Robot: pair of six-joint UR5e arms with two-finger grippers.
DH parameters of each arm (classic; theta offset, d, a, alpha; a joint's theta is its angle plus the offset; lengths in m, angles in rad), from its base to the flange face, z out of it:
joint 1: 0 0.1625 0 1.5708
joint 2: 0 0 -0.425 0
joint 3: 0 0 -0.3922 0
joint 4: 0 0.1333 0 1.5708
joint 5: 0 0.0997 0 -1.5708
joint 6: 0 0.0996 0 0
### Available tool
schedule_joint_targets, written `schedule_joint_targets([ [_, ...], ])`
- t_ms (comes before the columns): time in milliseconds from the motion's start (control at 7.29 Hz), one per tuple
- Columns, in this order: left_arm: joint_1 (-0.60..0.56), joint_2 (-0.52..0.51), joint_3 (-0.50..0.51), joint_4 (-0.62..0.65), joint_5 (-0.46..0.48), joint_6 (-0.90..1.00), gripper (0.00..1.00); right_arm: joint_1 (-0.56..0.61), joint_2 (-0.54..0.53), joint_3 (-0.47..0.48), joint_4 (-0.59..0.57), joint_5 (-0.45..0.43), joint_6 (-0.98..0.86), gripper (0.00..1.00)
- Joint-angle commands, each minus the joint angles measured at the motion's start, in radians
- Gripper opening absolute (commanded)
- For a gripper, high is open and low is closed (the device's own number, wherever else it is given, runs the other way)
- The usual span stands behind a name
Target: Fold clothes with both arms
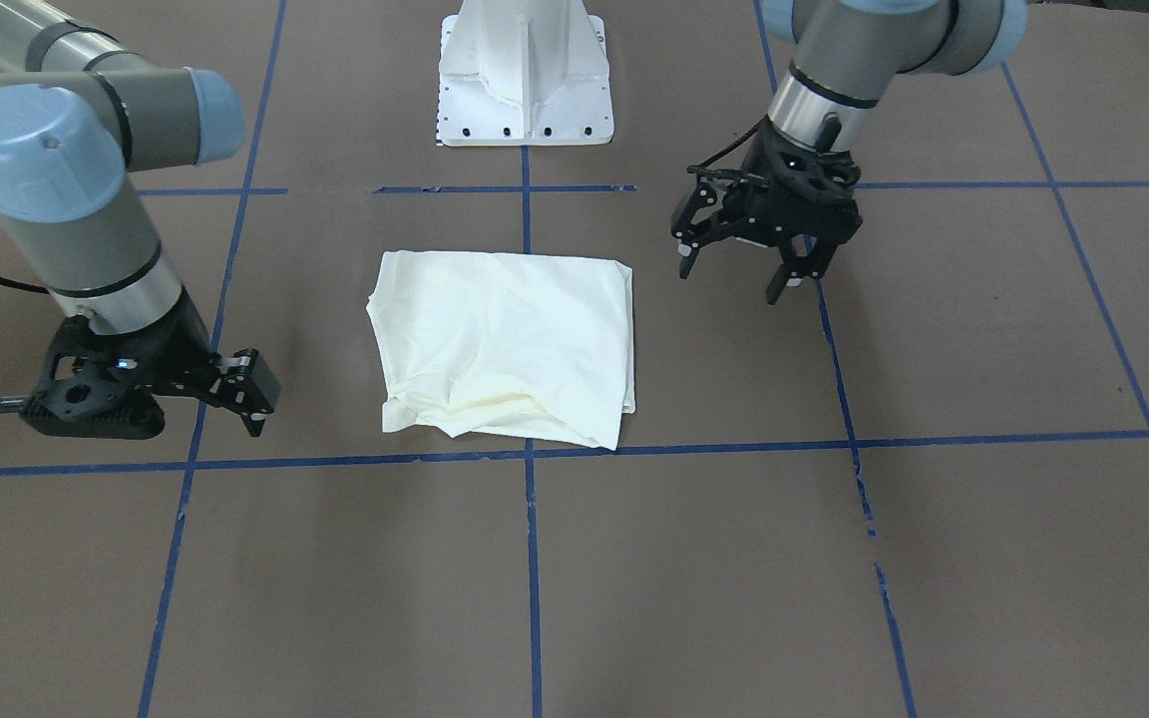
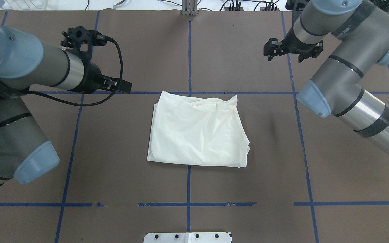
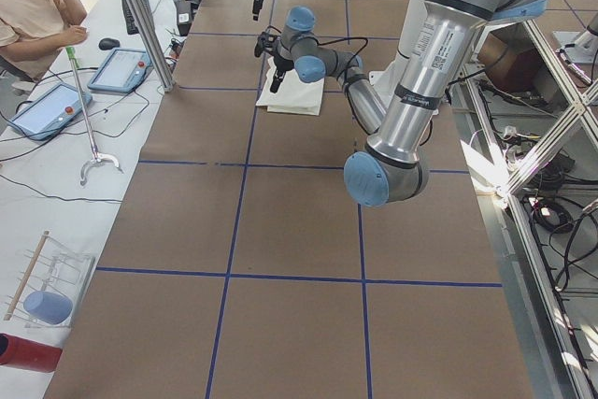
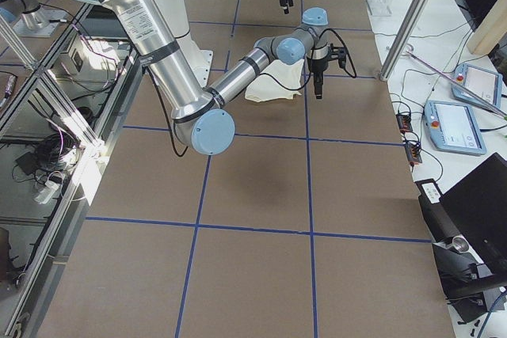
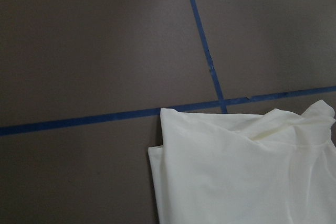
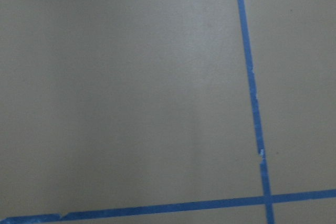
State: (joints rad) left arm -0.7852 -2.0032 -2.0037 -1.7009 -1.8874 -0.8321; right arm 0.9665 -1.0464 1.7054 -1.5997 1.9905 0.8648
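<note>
the cream t-shirt (image 2: 198,131) lies folded into a rough rectangle at the middle of the brown table (image 2: 113,152), plain side up. its far edge, the rumpled one, runs along a blue tape line (image 2: 140,92). the centre tape line passes under the cloth, and the white pedestal base (image 1: 525,90) sits well apart on the robot's side.

in the front-facing view you see the left gripper (image 1: 731,282) raised above the table beside the shirt's left edge. its fingers point down, the jaws spread wide and holding nothing. the left wrist camera looks down on the shirt's far left corner, where the cloth meets the tape.

the right gripper (image 2: 285,59) hovers off the shirt's far right corner, apart from the cloth. in the overhead view its two fingers stand wide apart, with nothing between them. its wrist camera shows you table surface and two crossing tape lines. neither gripper touches the shirt.
</note>
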Motion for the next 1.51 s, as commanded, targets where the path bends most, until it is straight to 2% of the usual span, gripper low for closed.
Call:
schedule_joint_targets([
  [0,-0.167,0.017,-0.037,0.15,-0.019,0.312,1.0,0.183,-0.152,0.01,-0.011,0.124,-0.38,1.0],
  [274,-0.378,0.134,-0.035,0.165,-0.178,0.643,1.0,0.373,-0.324,0.004,-0.011,0.233,-0.717,1.0],
  [412,-0.488,0.19,-0.03,0.167,-0.237,0.806,1.0,0.444,-0.41,0.002,-0.011,0.267,-0.81,1.0],
  [549,-0.562,0.263,-0.026,0.167,-0.261,0.85,1.0,0.474,-0.499,0.003,-0.009,0.274,-0.832,1.0],
  [686,-0.572,0.323,-0.006,0.167,-0.269,0.841,1.0,0.478,-0.58,-0.012,-0.008,0.269,-0.831,1.0],
  [823,-0.575,0.336,0.061,0.164,-0.272,0.844,1.0,0.501,-0.607,-0.007,-0.008,0.272,-0.828,1.0],
  [1097,-0.603,0.378,0.089,0.149,-0.349,0.85,1.0,0.533,-0.65,-0.007,-0.008,0.333,-0.825,1.0],
  [1235,-0.608,0.402,0.082,0.135,-0.352,0.852,1.0,0.57,-0.681,-0.004,0.022,0.333,-0.855,1.0],
  [1372,-0.629,0.452,0.082,0.075,-0.352,0.852,1.0,0.589,-0.731,-0.009,0.102,0.333,-0.86,1.0],
])
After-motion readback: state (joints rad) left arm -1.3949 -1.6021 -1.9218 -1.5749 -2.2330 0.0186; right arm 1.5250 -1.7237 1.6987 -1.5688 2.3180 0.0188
